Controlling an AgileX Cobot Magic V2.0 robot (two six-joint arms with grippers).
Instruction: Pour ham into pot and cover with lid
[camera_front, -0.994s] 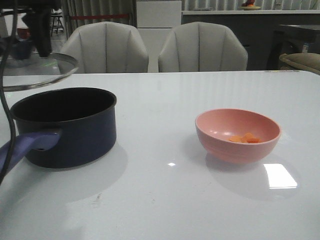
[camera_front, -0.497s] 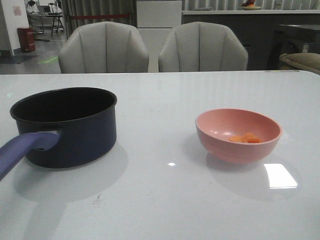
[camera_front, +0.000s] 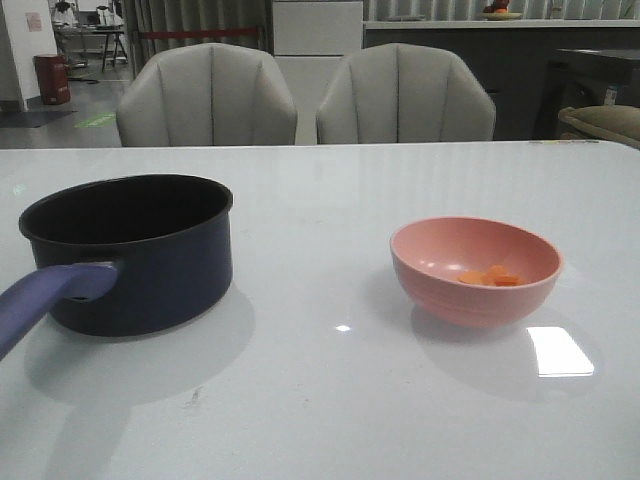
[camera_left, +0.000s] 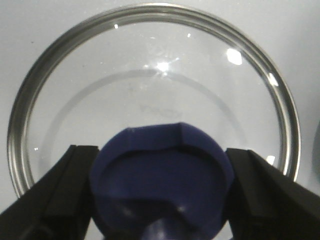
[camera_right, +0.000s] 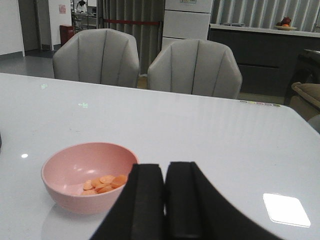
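Small orange pieces of ham (camera_front: 489, 276) lie in the round pink bowl (camera_front: 475, 270) near the white table's (camera_front: 330, 400) right edge. The left hand (camera_left: 160, 200) is clamped on the navy knob of the round glass lid (camera_left: 150, 95); the right hand (camera_right: 165, 200) is pressed closed with nothing between its fingers. The dark navy round pot (camera_front: 130, 250) stands open at the left edge.

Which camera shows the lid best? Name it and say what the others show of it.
The left wrist view: the lid fills the picture, glass and steel rim plain, its blue knob between the fingers of the left gripper. The front view and the right wrist view show nothing of the lid.
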